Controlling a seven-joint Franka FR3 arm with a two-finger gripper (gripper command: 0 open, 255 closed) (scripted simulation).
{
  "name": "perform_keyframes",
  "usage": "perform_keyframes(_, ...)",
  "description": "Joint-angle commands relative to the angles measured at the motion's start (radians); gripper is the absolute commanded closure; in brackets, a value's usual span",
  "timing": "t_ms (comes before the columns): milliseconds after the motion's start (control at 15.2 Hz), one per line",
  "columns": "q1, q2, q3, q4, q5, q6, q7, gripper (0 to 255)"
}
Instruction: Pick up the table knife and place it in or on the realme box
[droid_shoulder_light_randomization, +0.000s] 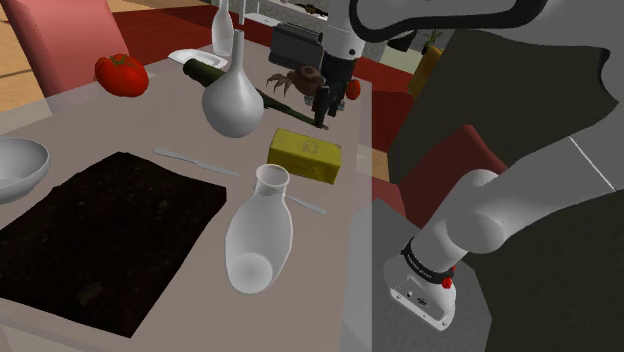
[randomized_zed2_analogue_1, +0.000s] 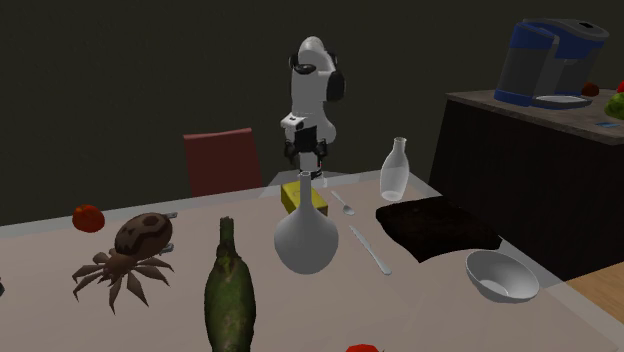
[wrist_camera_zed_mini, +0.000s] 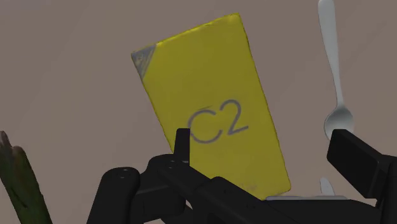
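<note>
Pale grey-beige table (droid_shoulder_light_randomization: 130, 120). Red chair (randomized_zed2_analogue_1: 222, 160) behind it, against a dark wall (randomized_zed2_analogue_1: 110, 70). Dark counter (randomized_zed2_analogue_1: 520, 165) to the side. Wood floor (randomized_zed2_analogue_1: 603, 298). Light is dim.

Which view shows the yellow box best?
Wrist view: the yellow box shows its top face and C2 print clearly. The shoulder view shows it obliquely; in the second exterior view a white flask partly hides it.
</note>
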Motion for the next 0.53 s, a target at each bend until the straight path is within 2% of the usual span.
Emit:
perform_keyframes(0,0.015,0.057,0.018,0.025,0.006,0.040,0.004,0)
perform_keyframes(462,0.058,0.278,0.076,0.151,0.004,0.156,0.017,0)
